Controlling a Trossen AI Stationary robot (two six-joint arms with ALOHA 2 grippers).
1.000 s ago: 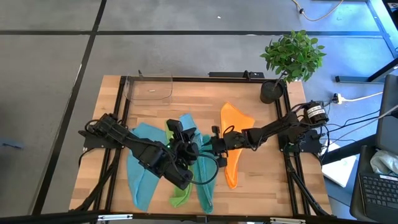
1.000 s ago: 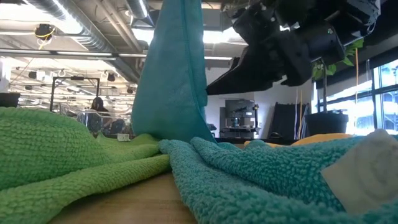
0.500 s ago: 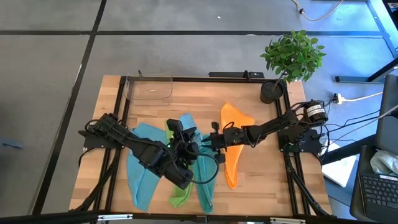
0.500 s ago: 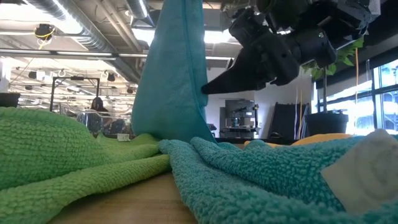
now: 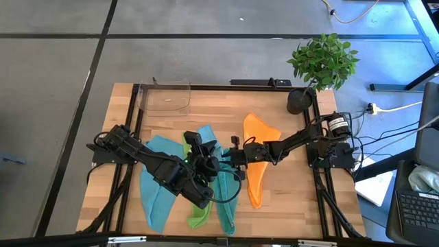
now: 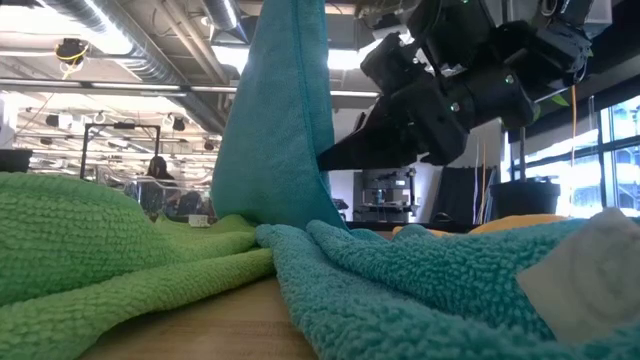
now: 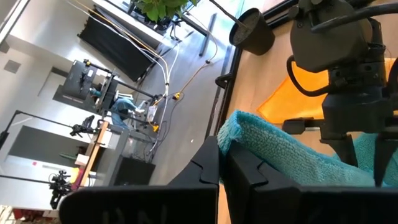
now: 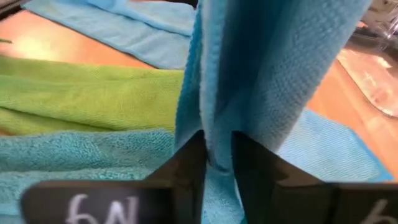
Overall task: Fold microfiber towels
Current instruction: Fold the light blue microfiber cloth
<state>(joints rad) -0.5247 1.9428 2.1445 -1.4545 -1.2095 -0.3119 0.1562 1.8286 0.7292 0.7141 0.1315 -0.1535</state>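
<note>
My left gripper is shut on a teal towel and holds it up over the table's middle. The towel hangs down, and its lower end lies on the table among the other cloths. My right gripper reaches in level from the table's right, its fingers closing about the hanging towel's edge. A lime green towel and another teal towel lie in front. In the high view, a light blue towel lies at the left and an orange towel to the right. My left gripper pinches an upper corner of the teal towel between its two fingers; the corner sticks out past the fingertips. The towel hangs below the hold, its lower end on the table. My right gripper has a hanging edge fold of the teal towel between its two fingers. The fingers come in nearly level from the table's right, partway down the cloth. One layer or several, I cannot tell.
A clear plastic bin stands at the far left of the table. A potted plant stands at the far right corner. Black frame rails run along the table's edges. Bare wood shows at the far middle.
My right gripper has moved toward the table's left and slightly down, up to the hanging teal towel; its fingertips now meet the towel's edge. The towel itself hangs as before.
</note>
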